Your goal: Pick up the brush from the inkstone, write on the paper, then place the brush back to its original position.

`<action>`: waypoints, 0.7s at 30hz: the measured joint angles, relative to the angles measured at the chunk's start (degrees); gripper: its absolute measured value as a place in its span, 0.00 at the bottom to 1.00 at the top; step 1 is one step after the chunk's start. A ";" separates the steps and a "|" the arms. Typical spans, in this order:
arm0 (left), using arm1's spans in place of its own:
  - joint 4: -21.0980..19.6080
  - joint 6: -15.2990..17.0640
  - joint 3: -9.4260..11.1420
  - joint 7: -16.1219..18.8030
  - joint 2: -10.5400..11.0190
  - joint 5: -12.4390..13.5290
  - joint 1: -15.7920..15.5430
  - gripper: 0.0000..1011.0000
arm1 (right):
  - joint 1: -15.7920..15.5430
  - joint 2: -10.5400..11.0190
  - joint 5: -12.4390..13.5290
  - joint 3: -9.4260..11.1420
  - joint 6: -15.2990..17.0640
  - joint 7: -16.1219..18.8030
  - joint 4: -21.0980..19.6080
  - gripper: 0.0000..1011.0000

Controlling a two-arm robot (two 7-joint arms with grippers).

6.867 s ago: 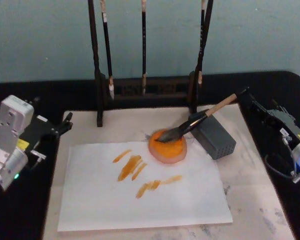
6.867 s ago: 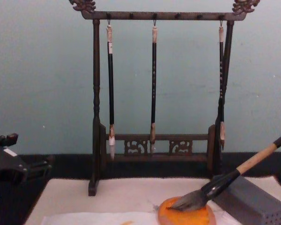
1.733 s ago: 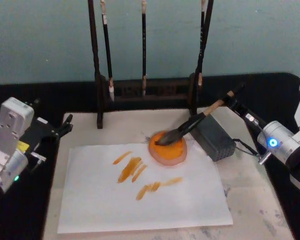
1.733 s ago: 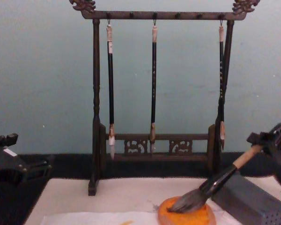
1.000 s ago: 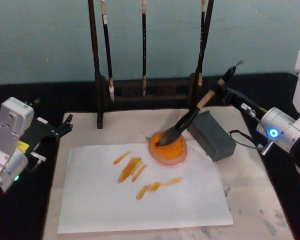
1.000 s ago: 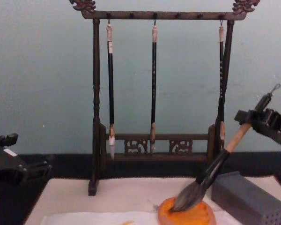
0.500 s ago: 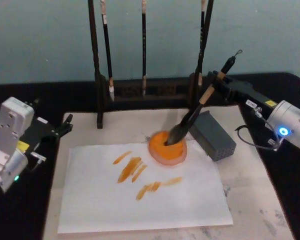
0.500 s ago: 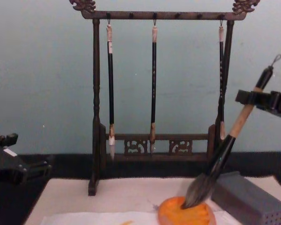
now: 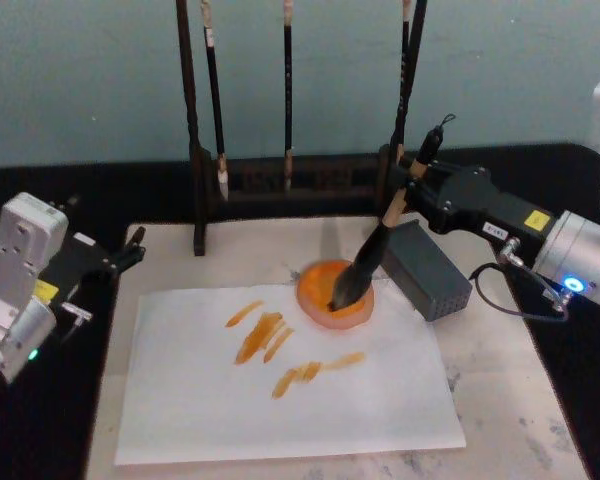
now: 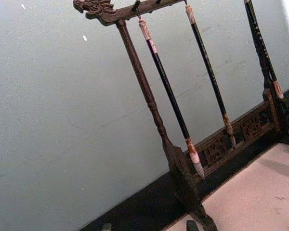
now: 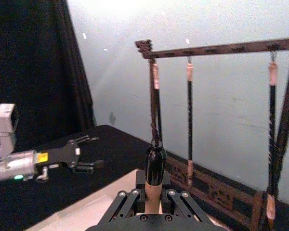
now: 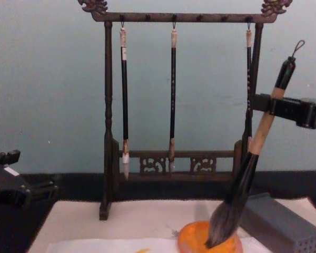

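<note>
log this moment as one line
right gripper: shut on brush | brush: tip in inkstone | left gripper: open, parked left | paper: orange strokes

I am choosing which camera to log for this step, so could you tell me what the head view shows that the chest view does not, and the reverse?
Head view, not chest: the whole paper laid out flat, with its orange strokes.
Chest view, not head: the rack's carved top bar, where the thin brushes hang.
Both: the right gripper shut on the handle of the brush, its bristles down in the inkstone, the grey block beside it, and the left gripper parked open at the left.
</note>
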 joint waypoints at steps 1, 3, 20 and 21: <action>0.00 0.00 0.00 0.00 0.00 0.00 0.00 0.99 | 0.00 0.00 0.00 0.00 0.00 0.00 0.00 0.18; 0.00 0.00 0.00 0.00 0.00 0.00 0.00 0.99 | -0.48 0.48 -0.28 0.41 -0.21 0.73 -0.93 0.18; 0.00 0.00 0.00 0.00 0.00 0.00 0.00 0.99 | -1.72 3.03 3.15 0.95 5.75 3.93 -4.80 0.18; 0.00 0.00 0.00 0.00 0.00 0.00 0.00 0.99 | -1.72 3.03 3.15 0.95 5.75 3.93 -4.80 0.18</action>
